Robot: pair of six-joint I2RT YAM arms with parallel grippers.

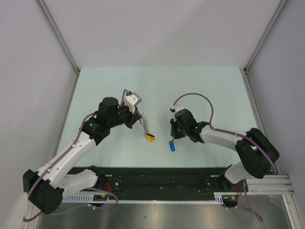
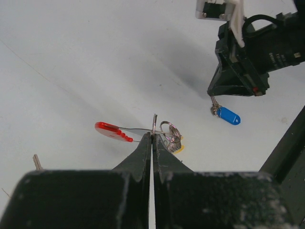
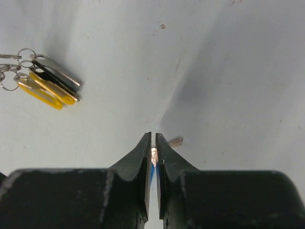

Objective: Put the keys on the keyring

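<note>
A: Left gripper (image 2: 152, 138)?
B: Jaws shut on the grey metal keyring (image 2: 170, 134), which has a red curved piece and yellow-capped keys.
A: Right gripper (image 3: 153, 138)?
B: Jaws narrow, pinching the blue-capped silver key (image 2: 228, 115) by its blade, at 4 o'clock of the keyring and apart from it.

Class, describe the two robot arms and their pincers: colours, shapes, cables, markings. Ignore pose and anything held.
Both the left arm and right arm have white links joined by bulky black joint housings. A lilac cable runs along each, looping at the wrist. The left pincer and right pincer each have two black fingers tapering to thin tips. Small white lettering marks the right wrist.
</note>
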